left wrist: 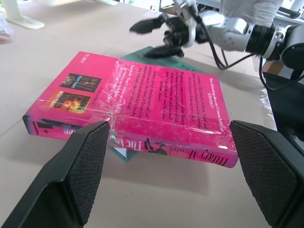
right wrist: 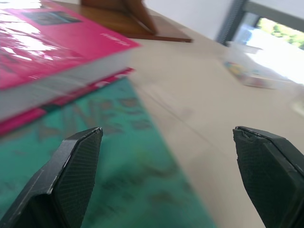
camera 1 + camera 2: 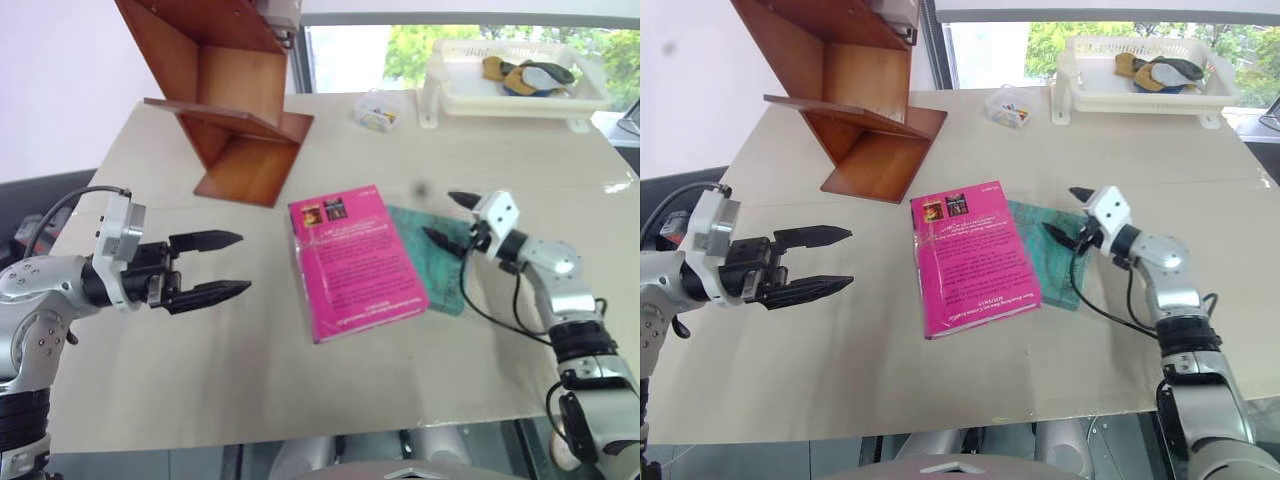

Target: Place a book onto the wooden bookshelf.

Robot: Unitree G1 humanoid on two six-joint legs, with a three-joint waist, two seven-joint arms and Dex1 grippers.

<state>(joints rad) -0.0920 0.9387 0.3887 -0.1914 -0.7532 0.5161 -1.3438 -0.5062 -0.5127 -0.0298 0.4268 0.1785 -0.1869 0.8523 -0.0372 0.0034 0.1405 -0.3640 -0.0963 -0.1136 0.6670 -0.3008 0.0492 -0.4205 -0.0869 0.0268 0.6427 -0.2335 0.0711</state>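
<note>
Approaching book (image 3: 355, 262) | we see left gripper (image 3: 222, 265) and right gripper (image 3: 451, 219) spread, empty | next: clamp book, lift to bookshelf (image 3: 225, 95)

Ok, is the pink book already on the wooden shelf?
No, the pink book lies flat on the table, partly on a green book, apart from the wooden shelf.

The book (image 3: 355, 262) is bright glossy pink with lines of small dark text and two small dark pictures, touched with orange and red, at its edge nearest the wooden bookshelf (image 3: 230, 100), which is polished reddish-brown. Under the book lies a teal-green book (image 3: 435, 255) with darker mottled markings.
</note>
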